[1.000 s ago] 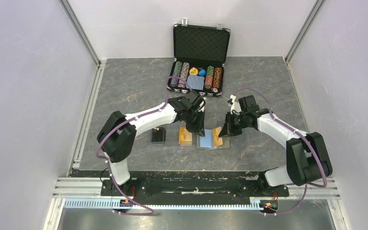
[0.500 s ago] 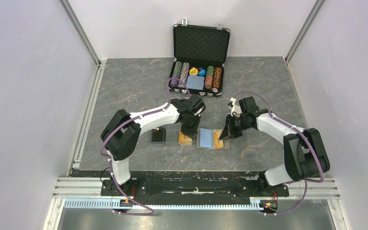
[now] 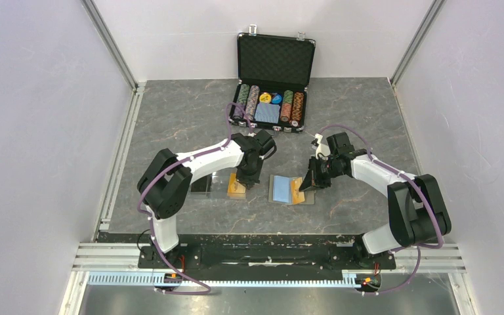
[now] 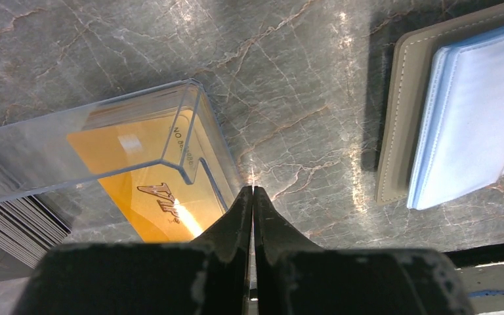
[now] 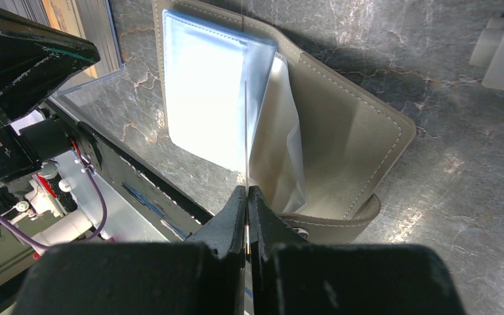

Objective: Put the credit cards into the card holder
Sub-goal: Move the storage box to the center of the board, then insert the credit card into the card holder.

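Grey table top point(image 3: 170, 125) with pale cracks like marble fills the floor of a booth with white walls point(image 3: 39, 131). At the far side stands an open black case point(image 3: 275, 59) with bumpy foam in its lid. Rows of poker chips point(image 3: 249, 102) sit inside it.

Near the middle lies the flat khaki-grey folding wallet point(image 5: 348, 138). It is open, and its light blue see-through pockets point(image 5: 203, 92) face up. One pocket is lifted a little. A small round snap point(image 5: 301, 232) sits on the wallet's tab.

The right gripper point(image 5: 246, 190) is just over the wallet. Its two black fingers are pressed together on a thin card point(image 5: 245, 131). The wrist view shows this card from its edge, like a fine line. It stands up over the blue pockets. From above it looks orange. I cannot tell if its far end is inside a pocket.

To the left of the wallet, apart from it, is a clear plastic box point(image 4: 105, 125) with bright orange cards point(image 4: 151, 197) in it. The left gripper point(image 4: 252, 191) is low over the table, just beside a corner of this box. Its fingers are squeezed tight together, and nothing shows between them.

Farther left lies a stack of glossy black cards point(image 3: 200, 186).
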Available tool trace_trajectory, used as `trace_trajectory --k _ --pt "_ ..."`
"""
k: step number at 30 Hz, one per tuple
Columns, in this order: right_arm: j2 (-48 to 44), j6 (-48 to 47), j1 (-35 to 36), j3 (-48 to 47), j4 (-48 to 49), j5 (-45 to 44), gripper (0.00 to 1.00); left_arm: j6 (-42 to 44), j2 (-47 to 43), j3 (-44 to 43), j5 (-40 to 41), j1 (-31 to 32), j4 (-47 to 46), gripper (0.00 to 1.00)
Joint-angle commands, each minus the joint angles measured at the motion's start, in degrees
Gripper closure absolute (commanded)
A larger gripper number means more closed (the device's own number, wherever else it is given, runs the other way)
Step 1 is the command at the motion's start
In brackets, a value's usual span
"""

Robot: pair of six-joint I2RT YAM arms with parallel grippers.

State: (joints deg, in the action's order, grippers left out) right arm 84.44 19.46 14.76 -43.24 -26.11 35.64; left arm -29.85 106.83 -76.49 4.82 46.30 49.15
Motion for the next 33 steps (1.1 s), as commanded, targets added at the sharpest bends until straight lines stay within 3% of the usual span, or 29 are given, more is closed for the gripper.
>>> trace_trajectory --k 1,5,21,33 --pt "0.10 0.58 -0.20 -0.35 1.27 0.86 1.00 2.70 -2.49 -0.24 -2.15 -0.07 -0.98 0.91" --pt "0.53 2.32 -0.17 -0.35 1.38 1.05 1.00 2.80 -3.05 -1.43 -8.43 0.57 -5.66 0.88" --pt "2.73 6.23 -0.26 -1.33 2.52 -1.35 1.00 1.39 5.43 -7.24 -13.32 2.28 -7.04 0.88" --pt "5.90 6.49 -0.28 0.87 8.86 0.40 1.00 1.20 9.48 -6.19 -13.96 2.76 -7.49 0.89"
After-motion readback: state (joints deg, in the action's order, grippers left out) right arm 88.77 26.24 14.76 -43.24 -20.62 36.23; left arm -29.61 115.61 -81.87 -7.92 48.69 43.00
